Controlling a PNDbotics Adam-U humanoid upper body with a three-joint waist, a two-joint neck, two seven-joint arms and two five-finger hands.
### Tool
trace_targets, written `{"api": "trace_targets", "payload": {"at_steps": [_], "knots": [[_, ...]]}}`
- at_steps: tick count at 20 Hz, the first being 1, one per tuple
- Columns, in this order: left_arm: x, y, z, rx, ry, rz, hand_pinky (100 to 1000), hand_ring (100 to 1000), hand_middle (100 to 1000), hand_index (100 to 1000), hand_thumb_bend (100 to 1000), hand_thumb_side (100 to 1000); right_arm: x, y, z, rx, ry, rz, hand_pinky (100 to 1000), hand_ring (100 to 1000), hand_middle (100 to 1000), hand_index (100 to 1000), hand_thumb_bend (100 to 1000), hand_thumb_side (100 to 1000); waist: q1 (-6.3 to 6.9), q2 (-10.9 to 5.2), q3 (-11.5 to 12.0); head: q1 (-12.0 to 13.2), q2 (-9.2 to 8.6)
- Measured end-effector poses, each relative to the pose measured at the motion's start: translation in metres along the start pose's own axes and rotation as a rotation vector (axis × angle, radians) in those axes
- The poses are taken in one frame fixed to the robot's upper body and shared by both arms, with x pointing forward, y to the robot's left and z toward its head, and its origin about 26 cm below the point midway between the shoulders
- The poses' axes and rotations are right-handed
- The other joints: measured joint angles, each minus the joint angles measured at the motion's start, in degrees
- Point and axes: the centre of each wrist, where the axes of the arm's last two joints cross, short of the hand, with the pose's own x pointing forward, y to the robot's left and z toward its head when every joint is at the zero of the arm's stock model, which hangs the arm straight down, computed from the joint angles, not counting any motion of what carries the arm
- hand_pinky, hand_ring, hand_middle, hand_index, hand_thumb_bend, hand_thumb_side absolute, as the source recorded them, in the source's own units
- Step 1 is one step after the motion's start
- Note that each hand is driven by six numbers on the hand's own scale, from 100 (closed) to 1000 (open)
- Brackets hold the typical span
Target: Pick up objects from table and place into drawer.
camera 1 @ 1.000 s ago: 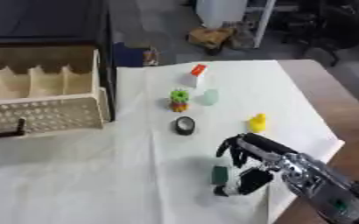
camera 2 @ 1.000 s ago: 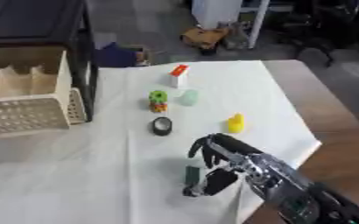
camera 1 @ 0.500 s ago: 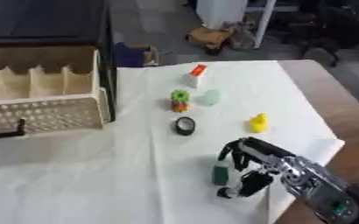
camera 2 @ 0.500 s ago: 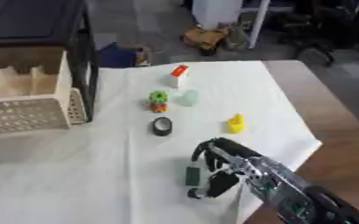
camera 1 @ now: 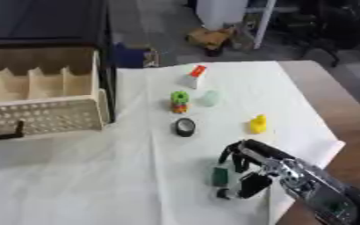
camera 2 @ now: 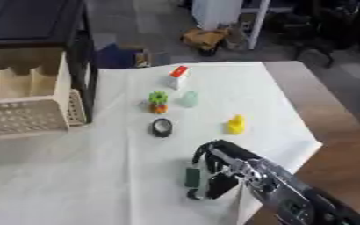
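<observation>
The right hand [camera 1: 253,171] was open beside a small dark green block [camera 1: 220,176] on the white cloth [camera 1: 99,176], while beyond lay a black tape roll [camera 1: 185,127], a yellow duck [camera 1: 257,124] and the open beige plastic drawer [camera 1: 41,103].

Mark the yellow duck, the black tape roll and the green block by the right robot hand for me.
yellow duck [camera 1: 257,124], left eye view, on its body.
black tape roll [camera 1: 185,127], left eye view, on its ring face.
green block [camera 1: 219,176], left eye view, on its flat front, just left of the right robot hand [camera 1: 253,165].
</observation>
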Motion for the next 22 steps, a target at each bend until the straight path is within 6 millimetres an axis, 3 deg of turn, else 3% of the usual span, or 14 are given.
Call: {"api": "trace_targets", "payload": {"at_steps": [22], "knots": [[-0.0005,-0.0014,0.0006,0.000,0.006,0.007,297,380,522,741,100,1000,-0.0065,0.0019,-0.0068,-0.015,0.011,0.002,548,531,288,680,423,218,0.01,0.02,0.48,-0.45,-0.26]]}}
